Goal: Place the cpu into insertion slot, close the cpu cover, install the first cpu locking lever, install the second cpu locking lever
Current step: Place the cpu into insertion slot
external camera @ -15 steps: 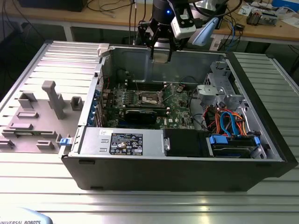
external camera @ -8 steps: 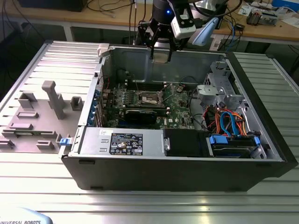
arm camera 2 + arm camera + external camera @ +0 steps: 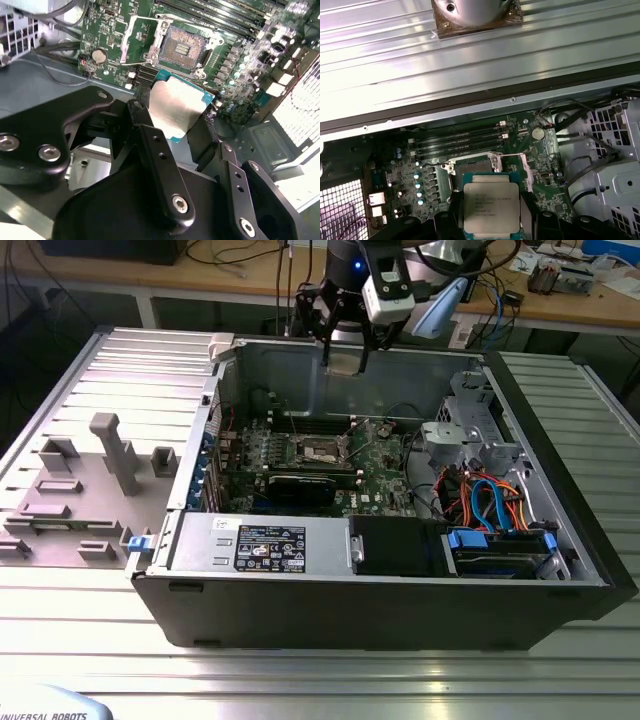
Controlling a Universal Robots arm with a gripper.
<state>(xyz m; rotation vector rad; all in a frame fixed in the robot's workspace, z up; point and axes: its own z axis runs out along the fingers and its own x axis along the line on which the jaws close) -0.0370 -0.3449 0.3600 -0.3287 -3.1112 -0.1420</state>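
My gripper (image 3: 347, 360) hangs over the back wall of the open computer case, shut on the cpu (image 3: 348, 362). In both wrist views the cpu (image 3: 176, 107) (image 3: 491, 206) is a small square chip with a silvery top, clamped by its edges between the black fingers (image 3: 142, 125). The insertion slot (image 3: 183, 47) lies uncovered on the green board, apart from and below the chip, its dark centre showing. The cpu cover (image 3: 140, 36) is swung open beside the slot. In the exterior view the slot (image 3: 318, 450) sits mid-board. The chip hides part of the slot (image 3: 476, 167) in the first wrist view.
A black graphics card (image 3: 300, 487) lies just in front of the slot. The grey power supply (image 3: 260, 542) and a drive cage with blue and orange cables (image 3: 490, 505) fill the case front and the exterior view's right. Memory slots (image 3: 460, 140) run behind the socket. A grey fixture plate (image 3: 90, 470) lies outside the case.
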